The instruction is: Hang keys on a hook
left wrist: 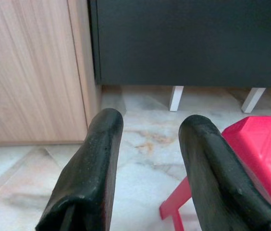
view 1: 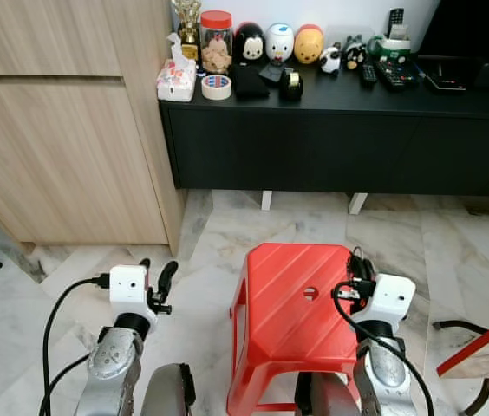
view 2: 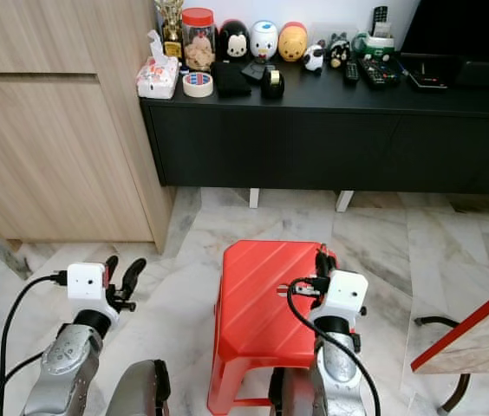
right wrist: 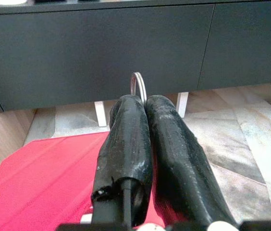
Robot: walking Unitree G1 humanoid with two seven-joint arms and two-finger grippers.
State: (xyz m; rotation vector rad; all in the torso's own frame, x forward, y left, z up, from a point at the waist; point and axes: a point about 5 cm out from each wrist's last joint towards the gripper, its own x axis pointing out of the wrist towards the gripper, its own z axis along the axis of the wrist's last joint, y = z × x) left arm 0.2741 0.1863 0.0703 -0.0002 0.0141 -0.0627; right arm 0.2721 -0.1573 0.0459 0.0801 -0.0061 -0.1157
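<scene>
My right gripper (right wrist: pixel 144 103) is shut on a silver key ring (right wrist: pixel 138 85), whose loop sticks out past the fingertips; any keys on it are hidden by the fingers. In the left eye view that gripper (view 1: pixel 357 262) hovers over the right edge of a red plastic stool (view 1: pixel 283 303). My left gripper (view 1: pixel 158 276) is open and holds nothing, raised over the marble floor to the left of the stool. In the left wrist view its two black fingers (left wrist: pixel 94 163) stand well apart, pointing towards the base of the black sideboard.
A low black sideboard (view 1: pixel 340 147) stands ahead, with a jar (view 1: pixel 216 39), a tape roll (view 1: pixel 216 87), a tissue pack (view 1: pixel 176 80), toy figures and remotes (view 1: pixel 392 74) on top. A tall wooden cabinet (view 1: pixel 62 147) stands at the left. A red-edged panel (view 1: pixel 487 347) juts in at the right.
</scene>
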